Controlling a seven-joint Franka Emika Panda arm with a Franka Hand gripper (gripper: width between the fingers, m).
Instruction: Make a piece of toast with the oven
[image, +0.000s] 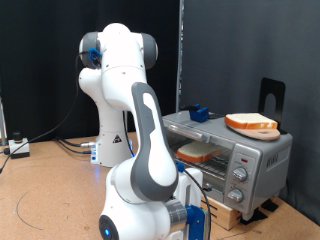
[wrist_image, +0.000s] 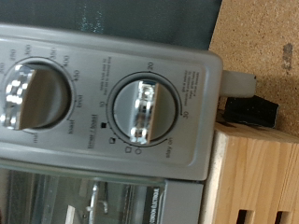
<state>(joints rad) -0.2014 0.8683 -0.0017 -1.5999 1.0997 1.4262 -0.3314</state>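
1. So here's where I'm at: the piece of toast (image: 199, 152) is already sitting inside the oven (image: 228, 160), on the rack behind the glass. I'd say the loading part is done, since the door looks shut from the exterior view.

2. There's a second bread slice (image: 252, 123) lying on top of the oven, towards the exterior view's right. It isn't the one being toasted, it's just parked up there out of the way.

3. The oven itself sits on a wooden block (wrist_image: 257, 177), which I reckon lifts the knobs to a height the arm can reach comfortably.

4. The gripper (image: 197, 217) is down low at the exterior view's bottom, just in front of the oven's knob panel. I can't tell whether the fingers are apart or together; they don't show in the wrist view, and the exterior view is too small to tell.

5. The wrist camera is staring straight at the panel: one round knob (wrist_image: 147, 108) dead centre, another knob (wrist_image: 33, 93) beside it. So my guess is I'm lined up on the dials.

6. Arm pose: folded right over, elbow high, forearm dropping steeply down to the hand.
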